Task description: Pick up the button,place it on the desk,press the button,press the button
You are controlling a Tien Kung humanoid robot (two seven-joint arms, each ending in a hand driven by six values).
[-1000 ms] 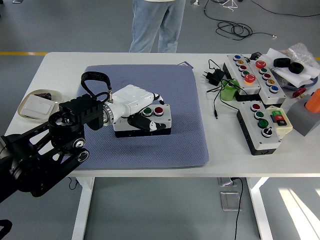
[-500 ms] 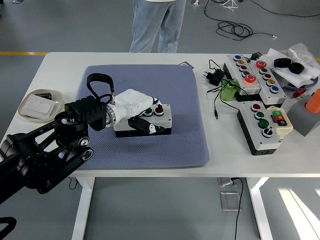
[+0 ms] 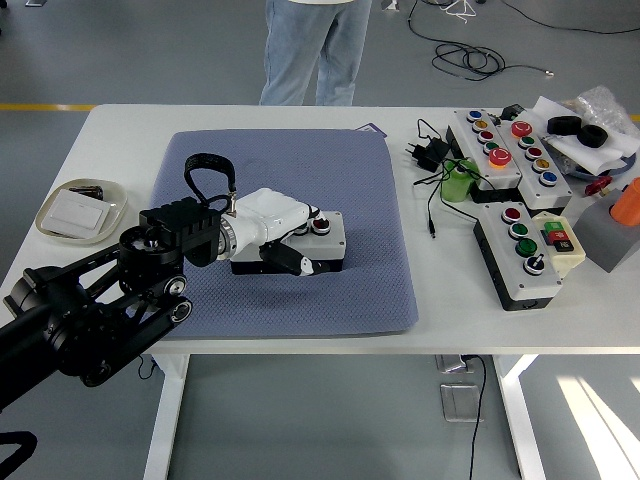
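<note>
Button box (image 3: 325, 243) — small two-button unit, pale top over a black base, lying on the blue-grey mat (image 3: 380, 290) directly beneath the left hand (image 3: 272, 222). One button with a dark red cap is showing just past the fingertips; the second button is hidden under the hand.

Left hand — white-shelled, coming in from the left on the black arm (image 3: 90, 310), draped over the box's top with its fingers (image 3: 300, 212) extending across it and a dark thumb lying along the near side. Whether the fingers are gripping the box or only pressing on it cannot be told. The box appears to be sitting flat on the mat, so the placing step looks done and a press looks to be the step in hand.

Handling note — for a clean press, one fingertip should be coming straight down on the centre of a cap, the box staying flat and not sliding on the mat; sideways push from the thumb could be tipping it.

Left of the hand, near the table's edge: shallow dish (image 3: 80, 212) holding a white card.

Well to the right of the hand: larger control boxes (image 3: 520, 255) with coloured buttons, a black adapter (image 3: 430, 152) with cable.

Beyond the hand, at the table's far side: person (image 3: 310, 50) standing, legs only in view, hands not showing.
</note>
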